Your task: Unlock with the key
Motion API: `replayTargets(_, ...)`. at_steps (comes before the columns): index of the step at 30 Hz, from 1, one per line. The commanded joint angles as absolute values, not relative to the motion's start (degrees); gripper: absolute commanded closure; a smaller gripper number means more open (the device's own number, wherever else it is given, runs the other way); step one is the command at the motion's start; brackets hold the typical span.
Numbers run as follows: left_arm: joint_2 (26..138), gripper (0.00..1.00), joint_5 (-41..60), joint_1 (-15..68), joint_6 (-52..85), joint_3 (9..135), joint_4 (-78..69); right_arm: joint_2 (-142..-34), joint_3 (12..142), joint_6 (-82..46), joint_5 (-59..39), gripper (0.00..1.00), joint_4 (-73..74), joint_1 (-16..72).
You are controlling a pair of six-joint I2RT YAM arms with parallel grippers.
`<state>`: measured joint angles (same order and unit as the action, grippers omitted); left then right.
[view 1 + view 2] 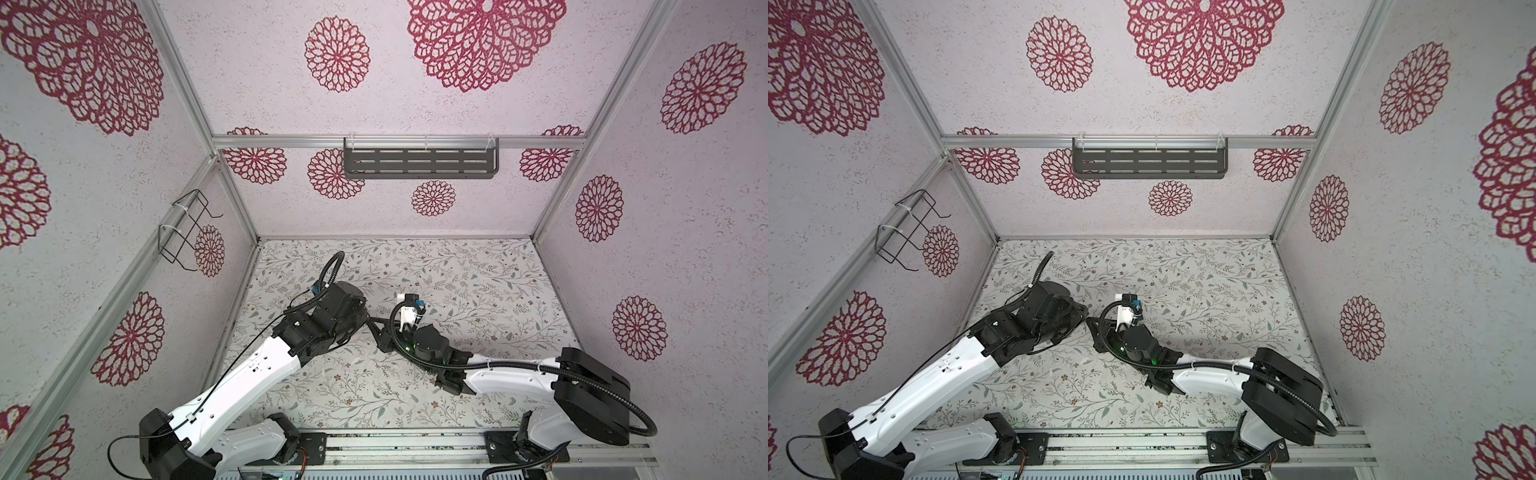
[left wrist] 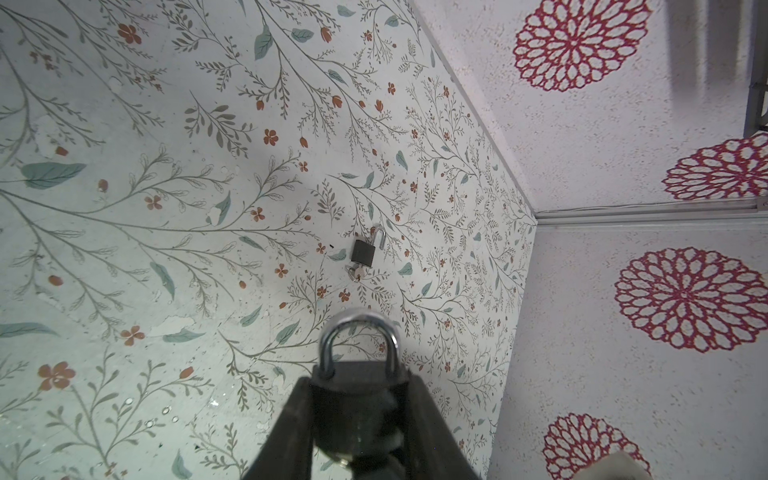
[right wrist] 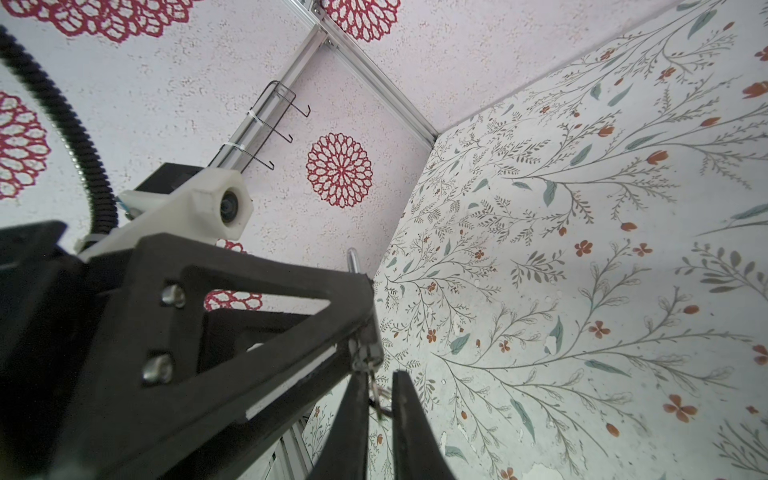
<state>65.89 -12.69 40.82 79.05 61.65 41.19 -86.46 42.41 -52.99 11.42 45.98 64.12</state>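
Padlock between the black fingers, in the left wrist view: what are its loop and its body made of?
The shackle: bright silver with mirror-like glints, so probably polished or plated steel. The padlock body: dark grey, matt, with a soft sheen; likely coated or painted metal, though the look leaves hard plastic open.

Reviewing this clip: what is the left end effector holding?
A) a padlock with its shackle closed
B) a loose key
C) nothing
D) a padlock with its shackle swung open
A: in the left wrist view the left end effector clamps the dark body of a padlock whose shackle has both legs seated; the open-shackled other padlock lies apart on the table.
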Motion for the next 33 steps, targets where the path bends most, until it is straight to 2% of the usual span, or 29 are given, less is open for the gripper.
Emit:
replayTargets(1, 64.29, 1.00, -12.52, 40.51, 79.79, 62.04, 38.01, -87.45, 44.30, -54.56, 9.79, 0.88, 48.24, 63.90)
replayTargets(5, 64.25, 1.00, -11.82, 40.51, 80.41, 61.35, 35.91, -87.87, 44.61, -55.24, 8.71, 0.88, 49.41, 63.94)
replayTargets(13, 61.26, 1.00, -9.08, 40.52, 82.30, 57.49, 30.06, -87.15, 44.69, -59.88, 5.90, 1.00, 50.30, 63.37)
replayTargets(25, 53.10, 1.00, -7.19, 40.77, 86.13, 45.26, 10.35, -84.76, 43.04, -70.32, 6.77, 1.00, 54.90, 63.37)
replayTargets(33, 52.21, 1.00, -8.74, 41.13, 86.30, 43.95, 7.78, -86.52, 43.06, -75.29, 9.20, 1.00, 56.56, 64.69)
